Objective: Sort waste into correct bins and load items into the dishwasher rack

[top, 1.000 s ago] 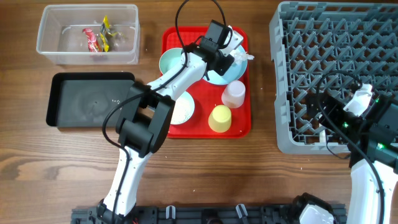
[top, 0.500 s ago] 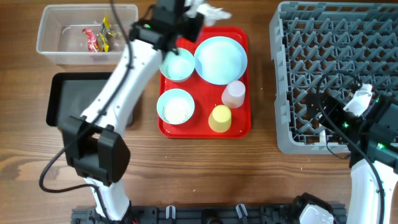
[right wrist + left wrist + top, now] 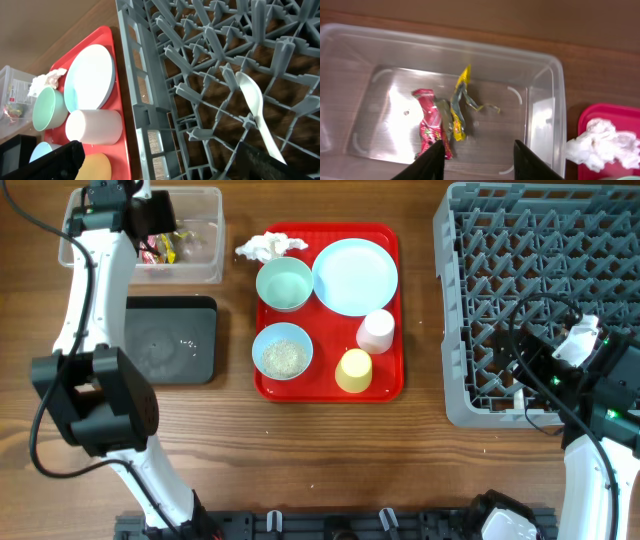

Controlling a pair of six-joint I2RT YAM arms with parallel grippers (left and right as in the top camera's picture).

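My left gripper (image 3: 480, 162) hovers over the clear tub (image 3: 205, 250), open, with nothing between its fingers (image 3: 432, 162). A red wrapper (image 3: 431, 129) and a yellow wrapper (image 3: 460, 107) lie on the tub's floor. A crumpled white wrapper (image 3: 268, 247) rests on the red tray's top left corner, apart from the gripper. On the red tray stand an empty bowl (image 3: 284, 283), a bowl holding rice grains (image 3: 283, 357), the plate (image 3: 355, 275), a white cup (image 3: 377, 330) and a yellow cup (image 3: 353, 370). My right gripper (image 3: 165, 165) hangs open over the rack (image 3: 500, 240), where the white spoon (image 3: 255, 107) lies.
The black tray (image 3: 165, 340) sits just below the tub, left of the red tray (image 3: 330, 388). The left arm stretches up the table's left side. The right arm covers the rack's front right corner.
The left arm swung from the red tray to the tub and its jaws opened. The white wrapper it carried now lies on the tray's corner. The right arm has not moved.
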